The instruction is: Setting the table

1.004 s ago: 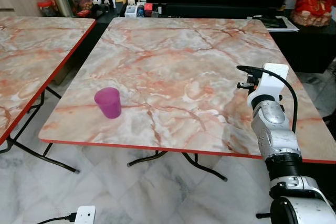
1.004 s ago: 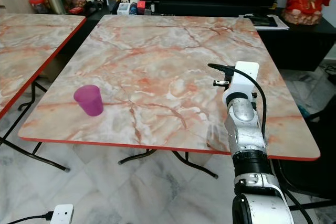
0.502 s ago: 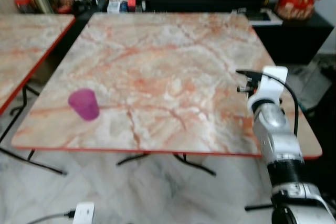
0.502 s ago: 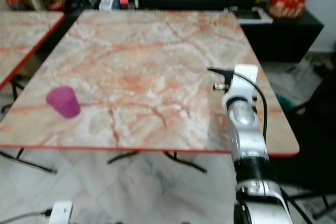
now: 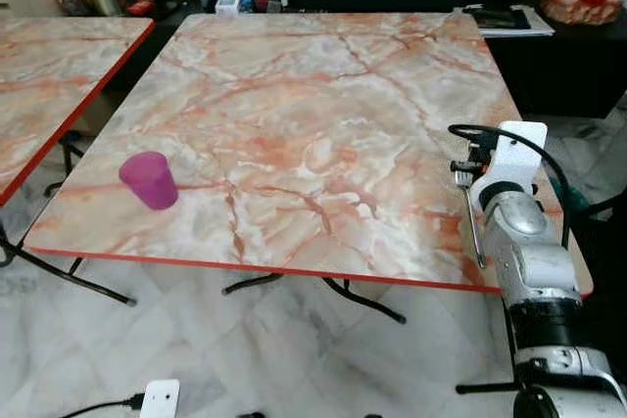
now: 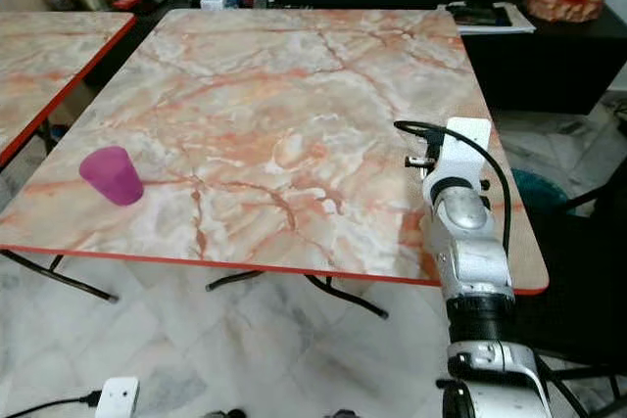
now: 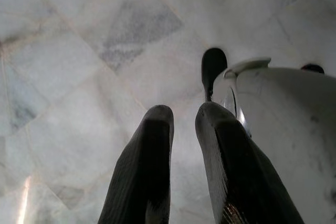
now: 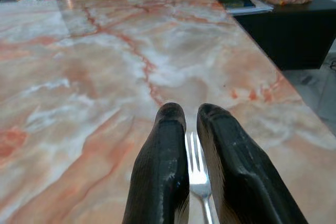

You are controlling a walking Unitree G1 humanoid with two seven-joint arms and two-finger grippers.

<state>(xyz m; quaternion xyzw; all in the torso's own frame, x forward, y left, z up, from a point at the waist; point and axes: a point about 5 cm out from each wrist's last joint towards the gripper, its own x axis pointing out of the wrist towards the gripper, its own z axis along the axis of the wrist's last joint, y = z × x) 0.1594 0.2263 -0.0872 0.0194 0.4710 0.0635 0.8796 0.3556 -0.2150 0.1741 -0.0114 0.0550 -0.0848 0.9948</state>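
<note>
Now that the camera has swung nearer, I log: right claw [image 8: 191, 129] empty above worktop [image 5: 323, 95]'s right edge; left claw [image 7: 184, 129] idle, fingers slightly apart; fork lying on worktop.

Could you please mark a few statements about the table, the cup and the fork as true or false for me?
1. A purple cup stands upright on the table. True.
2. The right end effector is over the table with a fork beneath its fingers. True.
3. The cup sits at the table's far right corner. False: it is near the front left corner.
4. A plate lies beside the fork. False: nothing lies beside the fork on the table.
5. The left end effector points at the tiled floor. True.
</note>
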